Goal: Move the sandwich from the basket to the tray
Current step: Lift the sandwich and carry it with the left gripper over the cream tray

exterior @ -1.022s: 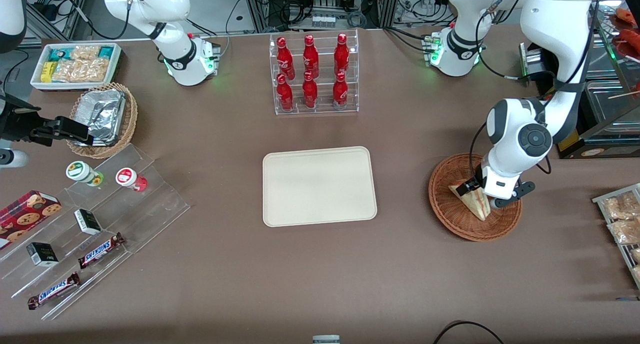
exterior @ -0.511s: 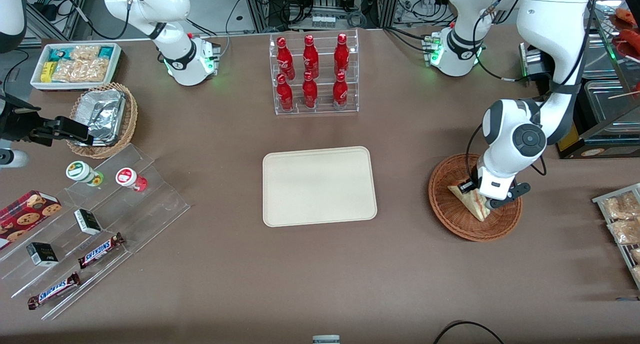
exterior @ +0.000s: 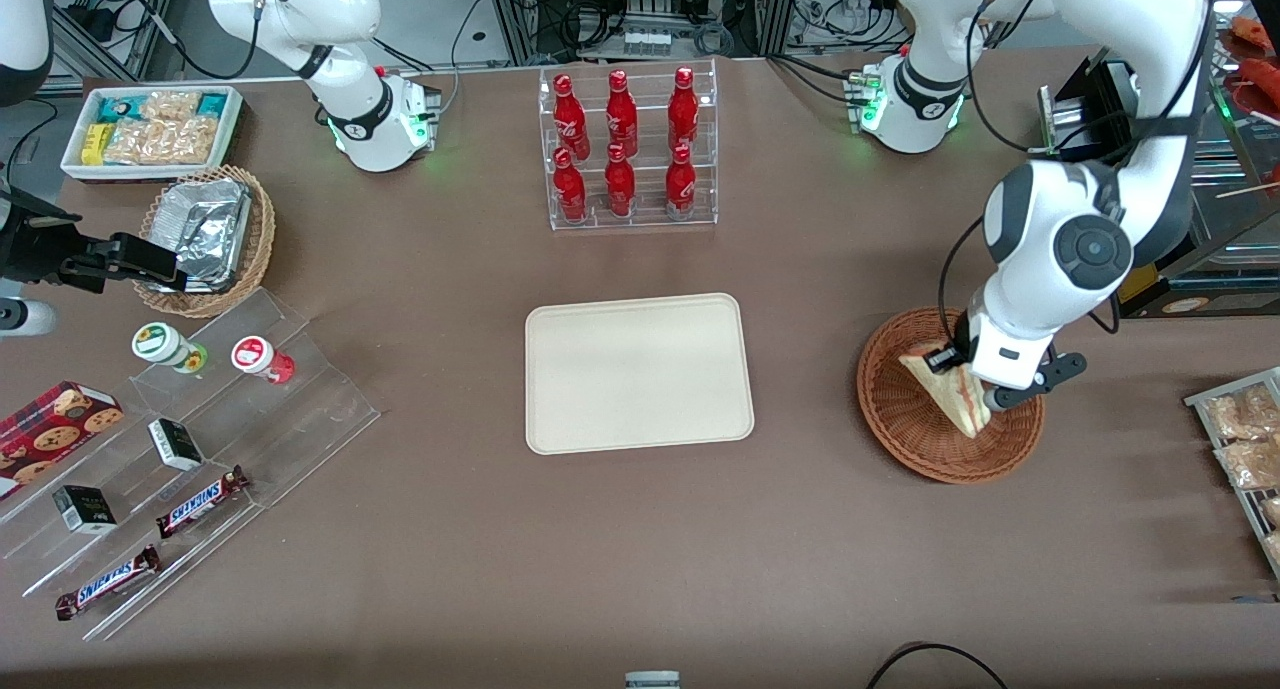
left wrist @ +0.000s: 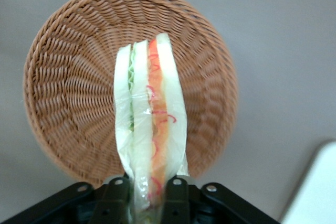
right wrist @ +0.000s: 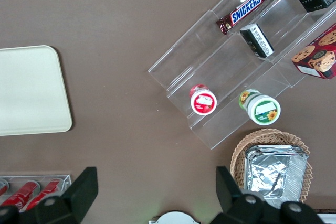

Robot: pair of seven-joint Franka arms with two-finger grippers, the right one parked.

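1. The tool (exterior: 972, 381) hangs over the basket (exterior: 905, 434), toward the working arm's end of the worktop (exterior: 640, 549).
2. Its two fingers (left wrist: 116, 195) are closed on the sandwich (exterior: 940, 387), one pressing each bread face near the wedge's wide end.
3. In the wrist view the sandwich (left wrist: 149, 129) sticks straight out from between the fingers, edge-on, showing green filling by one slice and red by the other, under clear wrap.
4. The basket (left wrist: 63, 93) shows in the wrist view beneath the sandwich; whether the wedge's tip touches the weave or hangs clear cannot be told.
5. From the front, the sandwich's point reaches nearer the camera than the tool, over the basket's middle.
6. The tray (exterior: 638, 372) lies flat mid-worktop, well apart from the basket, toward the parked arm's side of it.
7. A rack of red bottles (exterior: 625, 149) stands farther from the camera than the tray.
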